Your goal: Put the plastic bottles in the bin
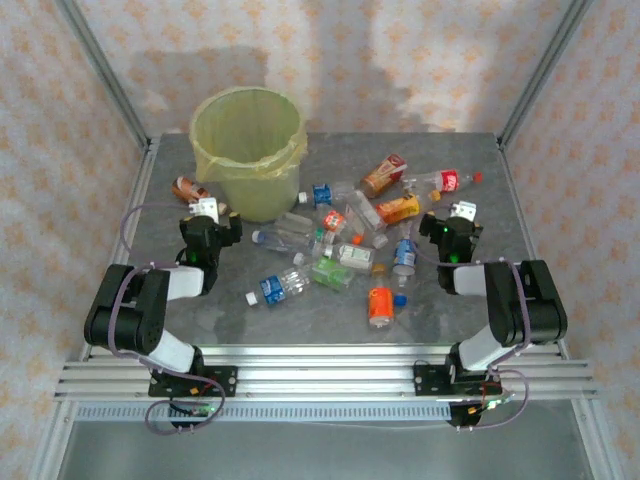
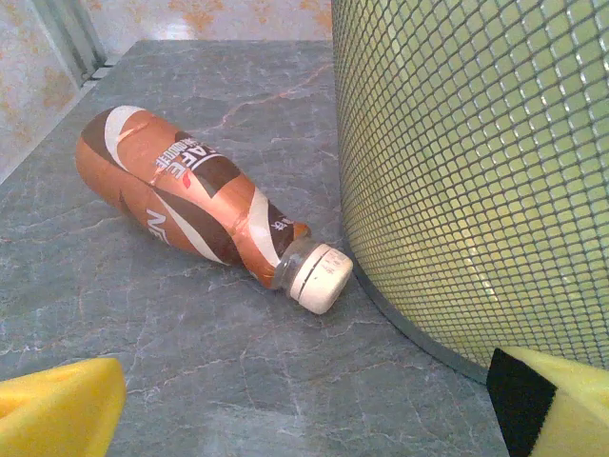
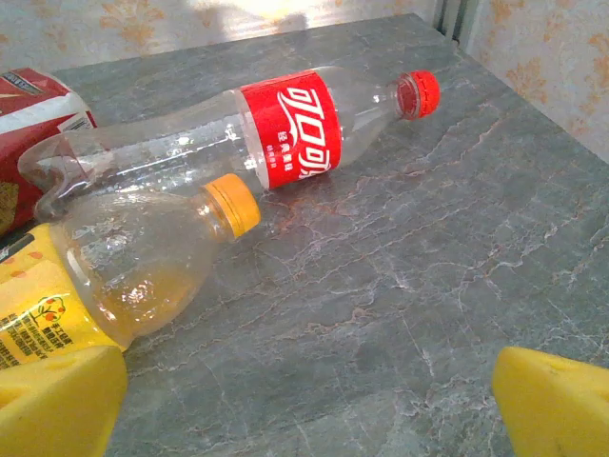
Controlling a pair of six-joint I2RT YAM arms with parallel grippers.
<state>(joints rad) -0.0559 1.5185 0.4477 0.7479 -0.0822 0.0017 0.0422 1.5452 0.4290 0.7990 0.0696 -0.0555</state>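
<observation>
Lighting's bright and even, coming from overhead, nothing harsh. The bin (image 1: 250, 190) throws a wide, soft grey shadow up the back wall (image 1: 200, 85), with washed-out pale patches next to it. The top view's a bit soft and small labels turn to mush. Up close, the cola bottle (image 3: 285, 129) has white glints on its clear plastic. The brown bottle (image 2: 190, 195) has just a faint shadow under it. The left arm's yellow fingertips (image 2: 57, 409) and the right arm's fingertips (image 3: 59, 405) are blurry.
</observation>
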